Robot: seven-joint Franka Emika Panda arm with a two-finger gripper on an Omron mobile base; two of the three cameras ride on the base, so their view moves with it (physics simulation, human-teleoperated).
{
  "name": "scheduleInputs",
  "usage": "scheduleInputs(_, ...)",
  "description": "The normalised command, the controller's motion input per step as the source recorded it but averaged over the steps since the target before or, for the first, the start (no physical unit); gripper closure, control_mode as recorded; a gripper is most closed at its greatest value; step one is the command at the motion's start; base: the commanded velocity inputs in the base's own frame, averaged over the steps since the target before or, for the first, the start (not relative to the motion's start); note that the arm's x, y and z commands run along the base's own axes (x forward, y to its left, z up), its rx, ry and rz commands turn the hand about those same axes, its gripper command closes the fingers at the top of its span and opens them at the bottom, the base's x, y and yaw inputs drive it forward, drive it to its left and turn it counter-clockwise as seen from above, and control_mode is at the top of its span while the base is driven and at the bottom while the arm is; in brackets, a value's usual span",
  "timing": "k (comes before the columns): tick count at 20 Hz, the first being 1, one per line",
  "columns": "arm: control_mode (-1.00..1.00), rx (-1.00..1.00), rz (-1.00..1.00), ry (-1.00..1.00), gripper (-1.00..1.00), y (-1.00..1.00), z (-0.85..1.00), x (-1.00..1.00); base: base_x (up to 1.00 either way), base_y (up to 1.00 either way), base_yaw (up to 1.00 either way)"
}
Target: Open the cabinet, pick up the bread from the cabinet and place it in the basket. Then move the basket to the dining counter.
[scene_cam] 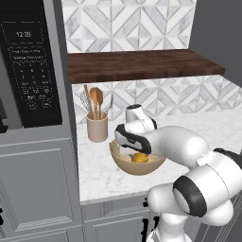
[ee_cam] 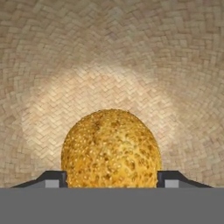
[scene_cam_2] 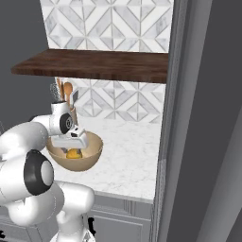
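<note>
One bread (ee_cam: 111,148), one basket (scene_cam: 124,163), one utensil crock (scene_cam: 97,128), one microwave (scene_cam: 29,71), one gripper (ee_cam: 111,178).

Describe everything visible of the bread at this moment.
The bread is a small round bun with a golden-orange, speckled crust that looks whole and undamaged. It lies inside the tan woven basket, low in its bowl, on the white worktop. The gripper hangs over it, one dark fingertip on each side of the bun; whether the fingers touch it cannot be told.
</note>
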Motion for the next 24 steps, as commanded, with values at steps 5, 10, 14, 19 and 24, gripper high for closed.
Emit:
scheduleInputs(5, -1.00, 0.00, 0.00, 0.00, -1.00, -0.01, 0.00, 0.00, 0.00, 0.00, 0.00)
scheduleInputs(10, -1.00, 0.02, 0.00, 0.00, -1.00, -0.01, 0.12, 0.00, 0.00, 0.00, 0.00)
scheduleInputs(14, -1.00, 0.01, 0.11, -0.02, -1.00, 0.04, 0.38, -0.18, 0.00, 0.00, 0.00)
scheduleInputs(19, -1.00, 0.01, 0.26, -0.08, -1.00, 0.20, 0.53, -0.49, 0.00, 0.00, 0.00)
scheduleInputs(24, -1.00, 0.00, 0.38, -0.02, -1.00, 0.53, 0.44, -0.51, 0.00, 0.00, 0.00)
